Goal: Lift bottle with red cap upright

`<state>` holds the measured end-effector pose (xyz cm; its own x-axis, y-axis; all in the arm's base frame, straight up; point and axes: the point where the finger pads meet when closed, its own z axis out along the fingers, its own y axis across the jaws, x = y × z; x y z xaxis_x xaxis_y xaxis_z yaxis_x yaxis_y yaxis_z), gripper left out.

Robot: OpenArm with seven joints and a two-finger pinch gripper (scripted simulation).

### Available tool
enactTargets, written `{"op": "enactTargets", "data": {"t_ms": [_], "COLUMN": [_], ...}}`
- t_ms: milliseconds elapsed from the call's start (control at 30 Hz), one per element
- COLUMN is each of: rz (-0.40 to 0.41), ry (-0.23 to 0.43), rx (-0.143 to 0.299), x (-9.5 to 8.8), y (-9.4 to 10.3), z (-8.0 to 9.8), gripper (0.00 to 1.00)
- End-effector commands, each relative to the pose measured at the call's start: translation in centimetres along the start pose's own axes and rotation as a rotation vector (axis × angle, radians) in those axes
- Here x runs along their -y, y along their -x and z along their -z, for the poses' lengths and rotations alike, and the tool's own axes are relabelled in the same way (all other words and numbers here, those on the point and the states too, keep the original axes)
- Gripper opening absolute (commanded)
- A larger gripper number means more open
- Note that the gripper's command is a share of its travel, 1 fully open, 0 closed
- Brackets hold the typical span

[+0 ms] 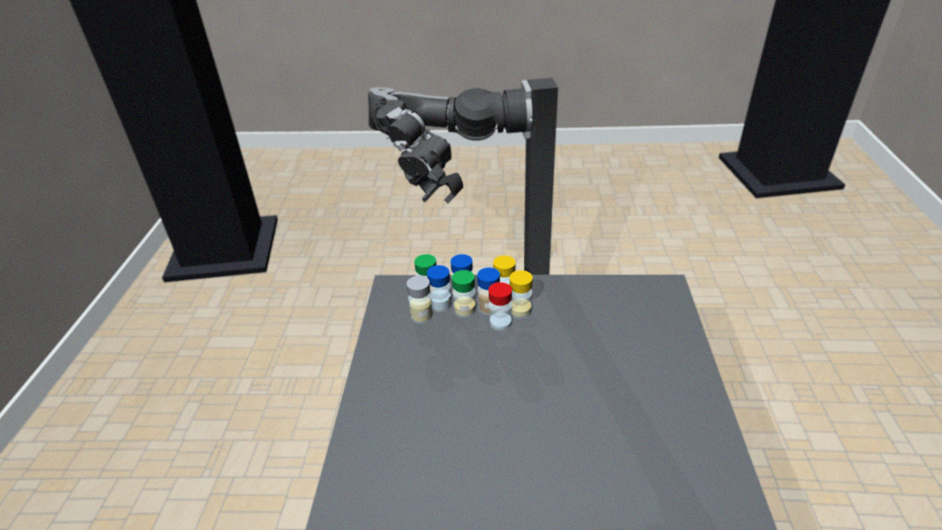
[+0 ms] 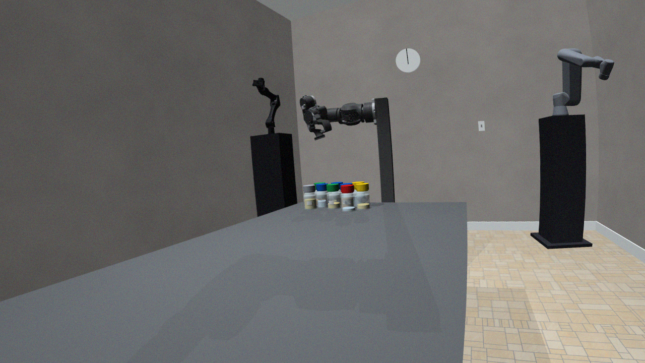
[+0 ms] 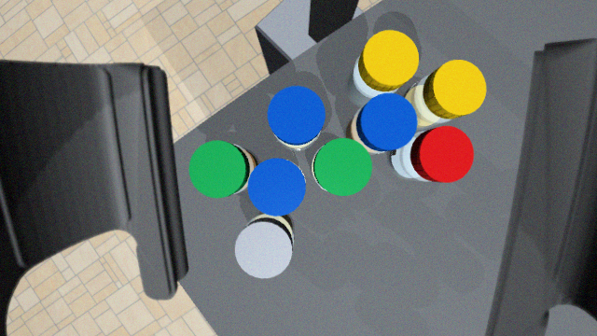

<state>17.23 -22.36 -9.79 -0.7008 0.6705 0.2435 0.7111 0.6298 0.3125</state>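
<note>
1. From the top, my gripper (image 1: pixel 442 187) hangs high above the floor, open and holding nothing. The red-cap bottle (image 1: pixel 500 304) stands at the front of the bunch on the desk (image 1: pixel 527 428).
2. From the side, the red-cap bottle (image 2: pixel 347 197) stands upright, well below my gripper (image 2: pixel 319 133).
3. From my wrist, its red cap (image 3: pixel 442 153) sits beside a blue cap (image 3: pixel 386 122).
</note>
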Motion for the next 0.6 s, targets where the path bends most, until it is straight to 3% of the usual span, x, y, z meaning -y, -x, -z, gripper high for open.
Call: {"op": "enactTargets", "data": {"t_ms": [0,133,467,567], "rz": [0.001,0.001,0.047,0.047], "ry": [0.002,0.002,-0.107,-0.107], "rx": [0.002,0.002,0.004,0.004], "x": [0.0,0.0,-1.6,-1.6], "y": [0.0,0.0,2.0,2.0], "z": [0.1,0.1,-4.1,-4.1], "gripper": [0.45,0.45,0.45,0.45]}}
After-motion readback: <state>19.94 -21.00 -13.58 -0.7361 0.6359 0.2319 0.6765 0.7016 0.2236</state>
